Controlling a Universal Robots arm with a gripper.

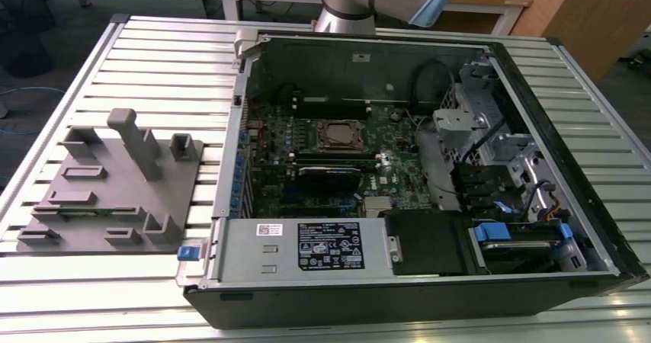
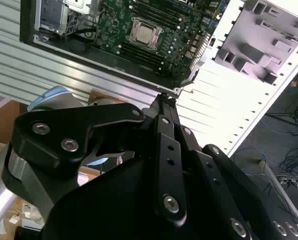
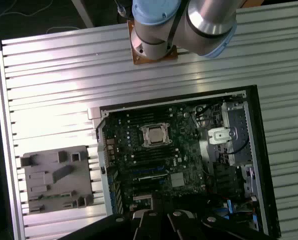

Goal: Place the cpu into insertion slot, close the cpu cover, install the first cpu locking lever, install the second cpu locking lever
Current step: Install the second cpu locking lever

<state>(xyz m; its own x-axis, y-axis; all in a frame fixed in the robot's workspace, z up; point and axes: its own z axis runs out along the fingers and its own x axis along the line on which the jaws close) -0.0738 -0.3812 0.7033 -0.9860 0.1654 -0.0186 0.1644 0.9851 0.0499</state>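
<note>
- One cpu (image 1: pixel 335 134), a small square chip with a dull silver top, sits in the insertion slot (image 1: pixel 337 123) near the middle of the green motherboard (image 1: pixel 392 160); it shows in both wrist views as well (image 3: pixel 154 135) (image 2: pixel 143 33).
- Around the chip lies the silver frame of the cpu cover (image 1: pixel 319 137), flat on the socket as far as I can tell; the locking levers are too small to make out.
- Long black card slots (image 1: pixel 328 157) run just beside the socket on the board.
- All of this lies inside an open black computer case (image 1: pixel 569 152), on its side on a ribbed metal table (image 1: pixel 163 61).
- Beside the case, toward the exterior view's left, rests a grey fixture block (image 1: pixel 112 190) with upright pegs and pockets.
- High above the case hangs the gripper (image 2: pixel 163 101), well apart from the chip; in the second wrist view its black fingers (image 2: pixel 160 116) meet at the tips, holding nothing.
- At the table's far edge the arm's base (image 3: pixel 154 30) is mounted.
</note>
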